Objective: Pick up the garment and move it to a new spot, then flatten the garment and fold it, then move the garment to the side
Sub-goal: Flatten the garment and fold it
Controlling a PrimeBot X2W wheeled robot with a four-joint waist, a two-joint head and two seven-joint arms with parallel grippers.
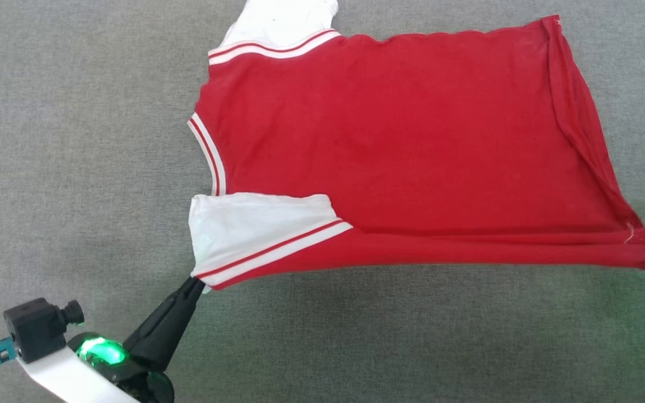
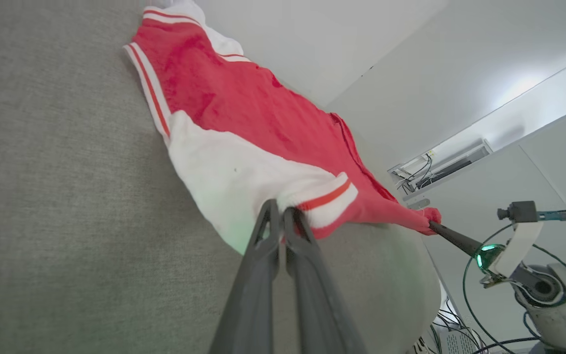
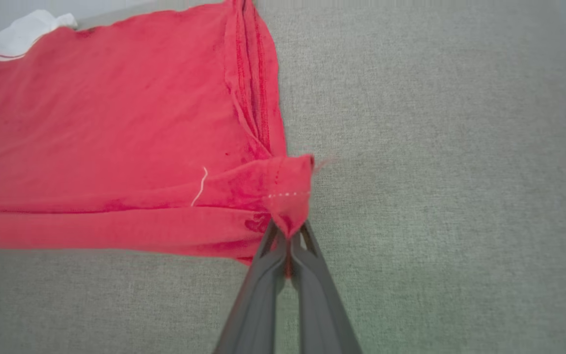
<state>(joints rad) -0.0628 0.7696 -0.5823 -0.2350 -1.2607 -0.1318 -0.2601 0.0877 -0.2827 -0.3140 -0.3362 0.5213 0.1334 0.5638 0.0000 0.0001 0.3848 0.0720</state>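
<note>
The jersey (image 1: 401, 140) lies spread on the grey worktop (image 1: 65, 140), plain red face up. Left claw (image 2: 279, 211): pressed together, pinching the jersey's near corner at the white panel with striped trim. Right claw (image 3: 288, 233): pressed together, pinching the jersey's near hem corner, with red cloth bunched at the tips. The jersey's near edge runs taut and straight between both claws. The jersey's far edge rests flat, with more white cloth at its far-left corner.
</note>
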